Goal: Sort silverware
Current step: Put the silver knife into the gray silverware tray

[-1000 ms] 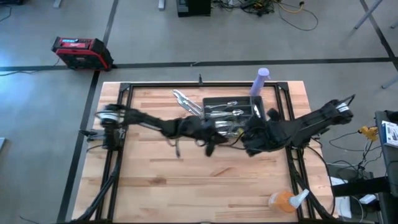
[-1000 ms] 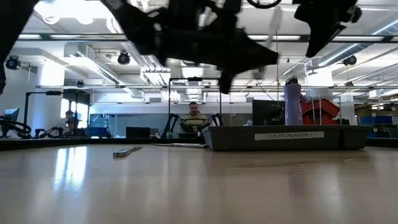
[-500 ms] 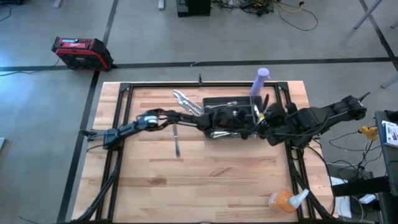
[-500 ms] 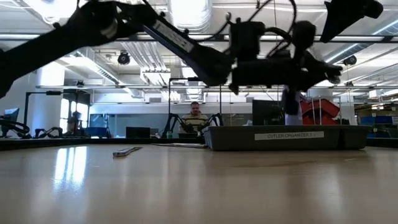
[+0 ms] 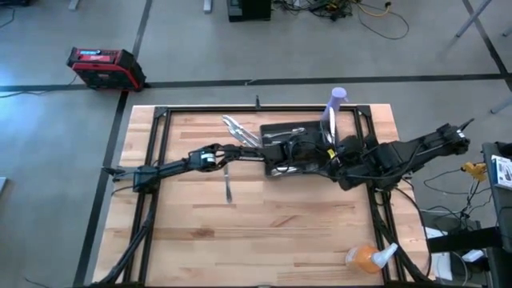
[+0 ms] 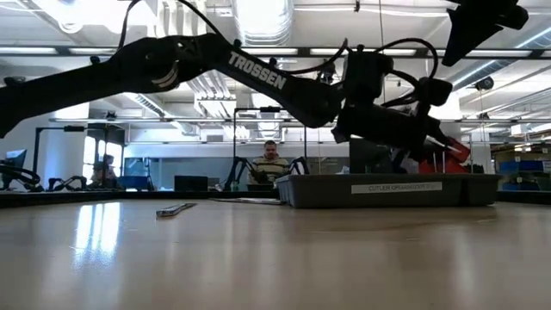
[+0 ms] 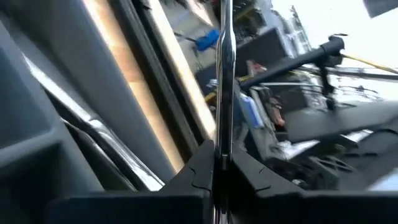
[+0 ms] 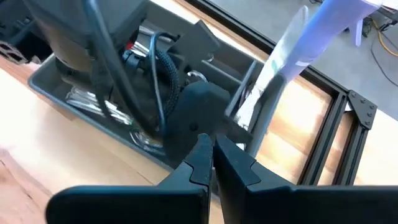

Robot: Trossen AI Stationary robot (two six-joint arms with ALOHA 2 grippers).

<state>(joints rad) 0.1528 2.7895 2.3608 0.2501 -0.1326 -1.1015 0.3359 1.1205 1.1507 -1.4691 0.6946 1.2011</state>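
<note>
Steel utensil (image 7: 223,81) pinched — left gripper (image 7: 219,163), over tray (image 5: 276,132)

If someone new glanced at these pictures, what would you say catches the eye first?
Both dark arms meet over the dark grey tray at the table's far side. The left tool is shut on a shiny piece of silverware standing up between its fingers. The right tool hangs shut beside the tray, and one lone piece lies on the bare wood.
</note>
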